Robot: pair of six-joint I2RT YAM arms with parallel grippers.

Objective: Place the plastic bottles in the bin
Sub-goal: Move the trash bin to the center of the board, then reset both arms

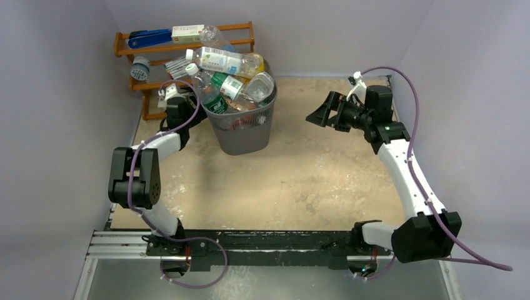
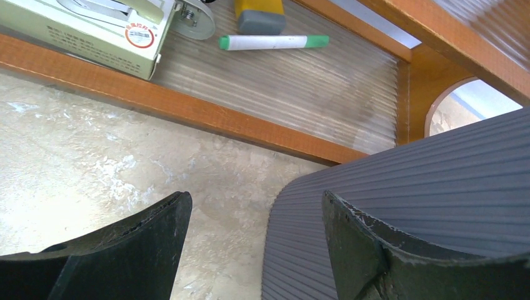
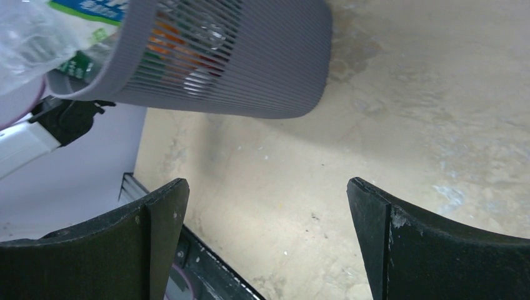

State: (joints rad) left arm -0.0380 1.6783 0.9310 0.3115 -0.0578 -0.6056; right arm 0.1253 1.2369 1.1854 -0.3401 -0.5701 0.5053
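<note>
While plastic bottles heap above its rim, bin stands at 11 o'clock of counter. Left fingers spread, pinching nothing, just beside bin at its 9 o'clock. Left wrist view: grey ribbed bin wall fills 3 o'clock side behind one finger, wall edge showing in gap. Right fingers spread wide, empty, well apart from bin at its 3 o'clock, pointed toward it. Wooden rack at bin's 10 o'clock.

I'm seeing my right gripper hanging wide open over the table. The grey bin is filling the top, with plastic bottles poking out and showing through its slats.
</note>
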